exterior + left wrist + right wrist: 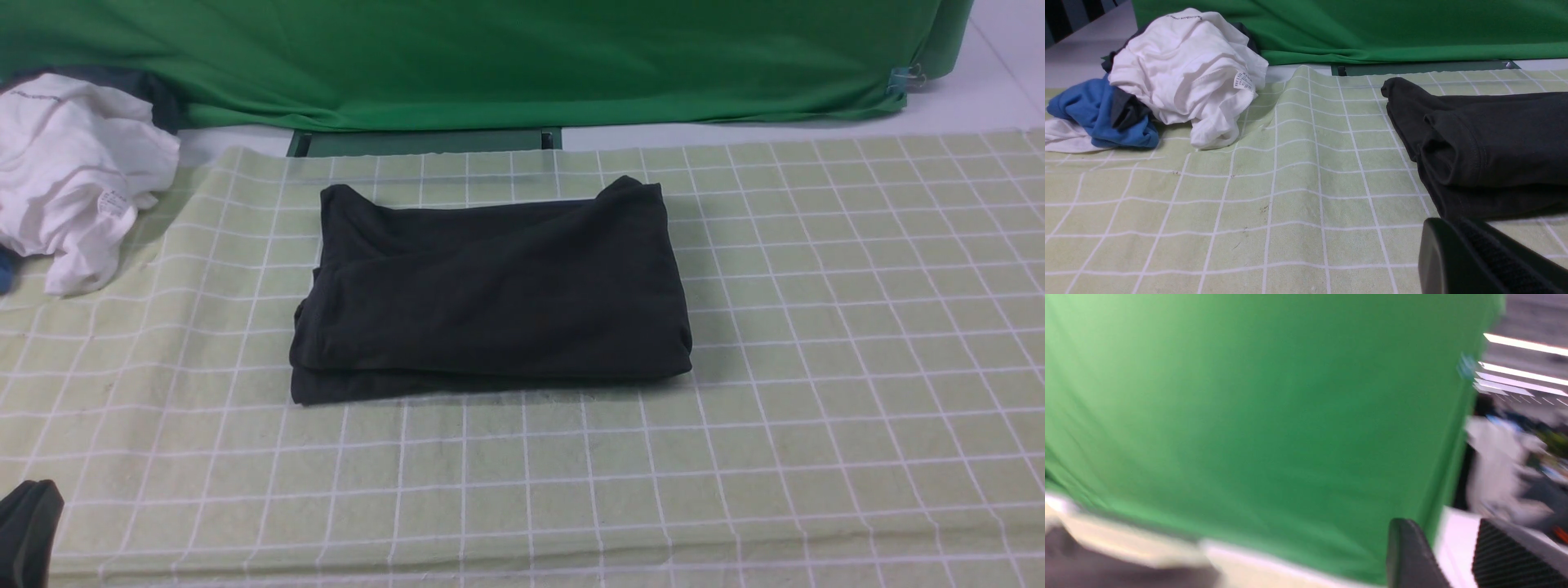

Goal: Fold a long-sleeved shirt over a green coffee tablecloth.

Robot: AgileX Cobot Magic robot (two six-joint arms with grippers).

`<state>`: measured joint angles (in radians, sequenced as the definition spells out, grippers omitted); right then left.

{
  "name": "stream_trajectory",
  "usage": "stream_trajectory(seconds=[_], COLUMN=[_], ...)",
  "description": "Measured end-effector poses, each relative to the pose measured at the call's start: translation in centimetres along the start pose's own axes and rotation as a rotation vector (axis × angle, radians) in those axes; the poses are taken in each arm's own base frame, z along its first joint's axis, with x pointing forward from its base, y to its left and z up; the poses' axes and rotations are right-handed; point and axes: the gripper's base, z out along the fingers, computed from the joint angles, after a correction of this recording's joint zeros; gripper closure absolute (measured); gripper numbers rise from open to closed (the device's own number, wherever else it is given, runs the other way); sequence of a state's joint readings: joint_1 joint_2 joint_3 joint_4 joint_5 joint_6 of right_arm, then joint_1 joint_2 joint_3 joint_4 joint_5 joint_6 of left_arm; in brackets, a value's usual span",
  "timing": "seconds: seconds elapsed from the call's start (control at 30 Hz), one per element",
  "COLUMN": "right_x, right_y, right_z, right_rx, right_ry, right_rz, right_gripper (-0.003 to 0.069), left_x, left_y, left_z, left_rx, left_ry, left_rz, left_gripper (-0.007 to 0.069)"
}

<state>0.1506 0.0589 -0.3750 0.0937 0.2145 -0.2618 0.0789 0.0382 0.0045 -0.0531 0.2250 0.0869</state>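
Observation:
The long-sleeved shirt [490,294] lies folded into a black rectangle on the middle of the green coffee tablecloth [816,343], with its layers stacked. In the left wrist view the shirt's [1486,143] left edge shows a rolled hem. My left gripper [1453,237] is shut with nothing in it, low over the tablecloth [1290,183], off the shirt's front left corner and not touching it. Its dark tip [28,531] shows in the front view's bottom left corner. My right gripper [1453,555] is open and empty, raised and facing the green backdrop [1249,416]. That view is blurred.
A crumpled white garment [73,171] with a small label lies at the tablecloth's back left, with blue cloth [1102,114] beside it. The bright green backdrop [490,57] hangs along the back, and a dark green frame [424,140] sits at its foot.

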Motion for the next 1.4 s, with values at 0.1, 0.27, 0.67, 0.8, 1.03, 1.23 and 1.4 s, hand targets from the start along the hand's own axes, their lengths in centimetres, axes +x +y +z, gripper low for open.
stream_trajectory(seconds=[0.1, 0.27, 0.67, 0.8, 1.03, 1.23, 1.4], right_x=[2.7, 9.6, 12.5, 12.5, 12.5, 12.5, 12.5], right_y=[0.4, 1.7, 2.5, 2.5, 2.5, 2.5, 2.5], right_z=[0.6, 1.1, 0.5, 0.5, 0.5, 0.5, 0.5], right_rx=[0.040, 0.058, 0.044, 0.044, 0.048, 0.048, 0.048], right_ry=[0.098, 0.322, 0.375, 0.378, 0.377, 0.377, 0.377], right_rz=[-0.026, -0.032, -0.022, -0.021, 0.001, 0.001, 0.001], right_gripper=[0.0419, 0.0419, 0.0419, 0.0419, 0.0419, 0.0419, 0.0419], left_x=[0.0, 0.0, 0.0, 0.0, 0.0, 0.0, 0.0], left_y=[0.0, 0.0, 0.0, 0.0, 0.0, 0.0, 0.0], left_z=[0.0, 0.0, 0.0, 0.0, 0.0, 0.0, 0.0], left_rx=[0.000, 0.000, 0.000, 0.000, 0.000, 0.000, 0.000], left_ry=[0.000, 0.000, -0.002, -0.002, -0.002, -0.002, -0.002], left_rz=[0.000, 0.000, 0.000, 0.000, 0.000, 0.000, 0.000], left_gripper=[0.0612, 0.0612, 0.0612, 0.0612, 0.0612, 0.0612, 0.0612])
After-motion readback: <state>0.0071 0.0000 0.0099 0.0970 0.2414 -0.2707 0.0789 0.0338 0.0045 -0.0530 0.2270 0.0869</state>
